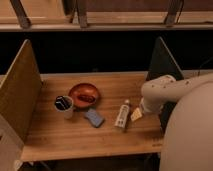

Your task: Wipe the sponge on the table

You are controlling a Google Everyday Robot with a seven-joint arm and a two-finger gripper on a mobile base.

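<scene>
The blue sponge (94, 117) lies flat on the wooden table (75, 140), just in front of a red bowl and right of a mug. My white arm comes in from the right, and the gripper (136, 114) hovers well above the table at the right side, beside a white tube. The gripper is well to the right of the sponge, with the tube between them. It is not touching the sponge.
A red bowl (84, 95) holding something dark sits at the middle. A white mug (64, 105) stands left of it. A white tube (122, 115) lies beside the gripper. Upright panels (20, 90) close the table's two ends.
</scene>
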